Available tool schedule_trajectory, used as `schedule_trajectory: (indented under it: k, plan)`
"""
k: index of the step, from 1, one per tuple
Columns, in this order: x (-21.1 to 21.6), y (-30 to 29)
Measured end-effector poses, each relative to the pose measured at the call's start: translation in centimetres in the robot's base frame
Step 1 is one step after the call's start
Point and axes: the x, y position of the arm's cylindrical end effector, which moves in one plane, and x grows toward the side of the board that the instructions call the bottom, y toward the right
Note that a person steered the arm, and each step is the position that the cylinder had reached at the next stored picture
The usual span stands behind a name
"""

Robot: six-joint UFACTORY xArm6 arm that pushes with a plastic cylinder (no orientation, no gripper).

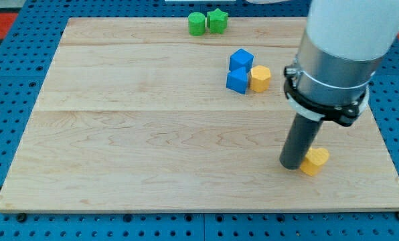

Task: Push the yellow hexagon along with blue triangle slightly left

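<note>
A yellow hexagon (260, 78) sits at the upper right of the wooden board (152, 134). It touches the right side of a blue triangle-like block (237, 81). A second blue block (241, 59) sits just above that one, touching it. My tip (293, 165) is far below them, at the lower right of the board. It rests against the left side of a second yellow block (314, 161).
Two green blocks (197, 23) (217, 20) sit side by side at the board's top edge. The arm's large white and grey body (337, 60) hangs over the board's right side. A blue pegboard surrounds the board.
</note>
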Motion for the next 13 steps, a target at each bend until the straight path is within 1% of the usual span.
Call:
schedule_trajectory:
  k: [2, 3, 4, 5, 7, 8, 9, 10, 11, 12, 13]
  plan:
    - [0.0, 3.9]
    - [0.1, 4.7]
    - [-1.4, 3.6]
    - [-4.7, 3.6]
    - [-13.0, 3.5]
    - [-16.1, 2.5]
    - [-17.2, -0.4]
    - [-17.5, -4.8]
    - [-17.9, -7.3]
    - [-19.1, -7.3]
    - [-20.3, -9.1]
